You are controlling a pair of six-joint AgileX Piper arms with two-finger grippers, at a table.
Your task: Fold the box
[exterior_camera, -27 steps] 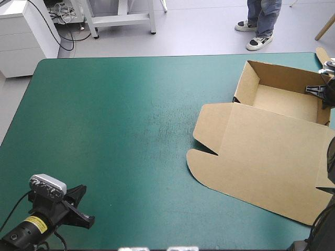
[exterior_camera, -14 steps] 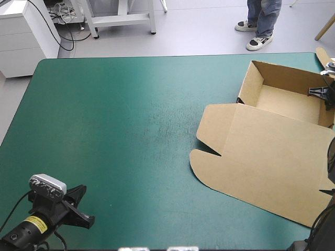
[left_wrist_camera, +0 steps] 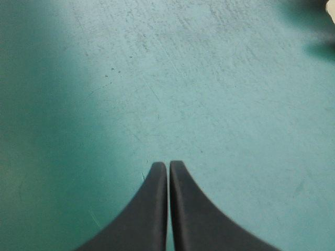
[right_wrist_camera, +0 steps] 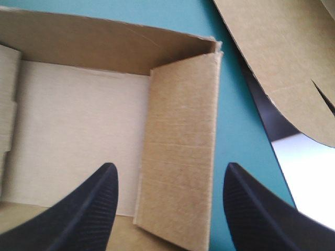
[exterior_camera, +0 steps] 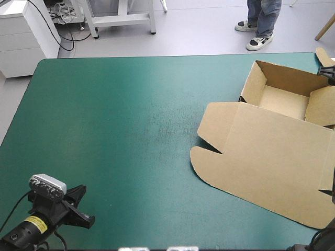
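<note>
The brown box (exterior_camera: 272,151) lies at the table's right side. Its tray (exterior_camera: 282,99) has raised walls toward the far edge, and the lid lies flat toward the front. My right gripper (right_wrist_camera: 167,183) hovers open above the tray's right end, and the loose side wall (right_wrist_camera: 180,146) stands between its fingers untouched. In the high view only a dark tip of the right gripper (exterior_camera: 330,75) shows at the picture's right edge. My left gripper (left_wrist_camera: 168,178) is shut and empty, low over the teal-green cover near the front left corner (exterior_camera: 78,209).
The box sits close to the table's far right corner, its lid (right_wrist_camera: 282,57) reaching toward the right edge. A small brown flap (exterior_camera: 322,55) sticks up beyond the tray. Bare teal-green cover (exterior_camera: 115,120) spans the left and middle.
My right gripper has opened and risen, letting go of the tray's right wall. The box slid slightly right, and that wall now leans inward.
</note>
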